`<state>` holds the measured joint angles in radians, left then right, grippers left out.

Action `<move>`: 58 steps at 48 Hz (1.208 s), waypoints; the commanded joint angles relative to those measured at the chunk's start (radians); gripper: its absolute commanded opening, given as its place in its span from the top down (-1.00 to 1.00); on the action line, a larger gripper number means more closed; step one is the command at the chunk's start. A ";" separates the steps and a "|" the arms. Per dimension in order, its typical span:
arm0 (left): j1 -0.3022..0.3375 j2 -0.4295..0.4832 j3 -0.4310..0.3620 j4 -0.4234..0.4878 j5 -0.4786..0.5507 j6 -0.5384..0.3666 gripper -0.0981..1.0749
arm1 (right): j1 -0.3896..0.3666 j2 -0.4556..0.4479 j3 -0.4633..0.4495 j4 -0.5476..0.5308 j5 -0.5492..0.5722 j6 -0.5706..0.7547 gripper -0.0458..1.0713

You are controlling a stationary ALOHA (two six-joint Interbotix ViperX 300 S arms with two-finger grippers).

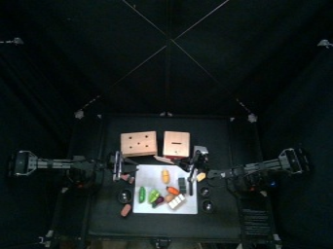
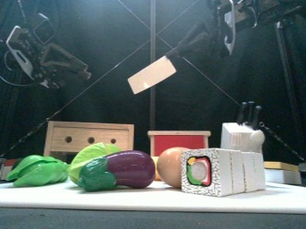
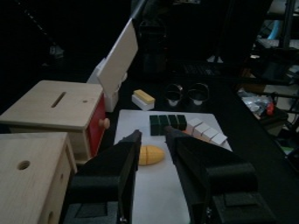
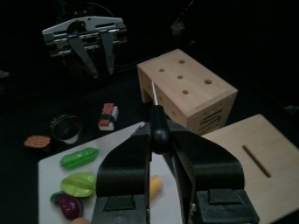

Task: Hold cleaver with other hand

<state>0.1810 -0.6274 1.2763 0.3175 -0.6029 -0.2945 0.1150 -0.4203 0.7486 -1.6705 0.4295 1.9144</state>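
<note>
Cleaver [image 2: 152,74] held aloft by the right gripper [image 4: 156,140]

The handle is pinched between the right jaws, the pale blade tilted above the toy vegetables [image 2: 84,167]. The left gripper [image 3: 152,140] is kept apart from the blade, its jaws spread wide and empty.

Black curtains [image 1: 78,58] all round — small black table [image 1: 93,199] mid-pen; clutter past curtains, perhaps room shelving [image 3: 267,79].

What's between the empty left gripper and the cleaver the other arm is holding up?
Nothing visible. The cleaver hangs in mid-air in the right gripper, above the toy food on the table. The left gripper is open and off to the side, with only open air between it and the blade in the front view.
</note>
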 commanded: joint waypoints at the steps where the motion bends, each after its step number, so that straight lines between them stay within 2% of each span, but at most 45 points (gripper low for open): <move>1: 0.002 0.002 -0.012 -0.003 -0.009 0.000 -0.40 | -0.005 -0.014 -0.032 0.069 -0.040 0.006 0.17; 10: 0.002 0.000 -0.015 -0.005 -0.009 0.000 -0.40 | -0.064 -0.006 -0.037 0.290 -0.140 0.077 0.23; 16: 0.002 0.002 -0.015 -0.003 -0.008 0.000 -0.40 | -0.130 0.005 -0.008 0.537 -0.296 0.129 0.33; 19: 0.002 0.002 -0.017 -0.003 -0.009 0.000 -0.40 | -0.158 0.015 0.012 0.635 -0.387 0.124 0.38; 21: 0.002 0.002 -0.017 -0.003 -0.008 0.000 -0.40 | -0.169 0.021 0.017 0.661 -0.425 0.124 0.40; 28: 0.002 0.002 -0.014 -0.003 -0.006 0.000 -0.40 | -0.172 0.032 0.006 0.614 -0.462 0.123 0.41; 36: 0.002 0.002 -0.012 -0.003 -0.002 0.000 -0.40 | -0.176 0.029 -0.015 0.425 -0.460 0.126 0.37; 42: 0.002 0.002 -0.011 -0.003 0.000 0.000 -0.40 | -0.181 0.031 -0.009 0.373 -0.462 0.118 0.21; 48: 0.003 0.002 -0.009 -0.003 0.002 0.000 -0.40 | -0.184 0.048 -0.005 0.270 -0.437 0.069 0.04; 58: -0.012 0.005 -0.009 0.000 0.002 0.000 -0.40 | -0.184 0.044 -0.014 0.245 -0.396 0.049 0.03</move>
<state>0.1795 -0.6259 1.2793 0.3160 -0.5983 -0.2945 -0.0644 -0.3605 0.7609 -1.4082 0.0291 1.9681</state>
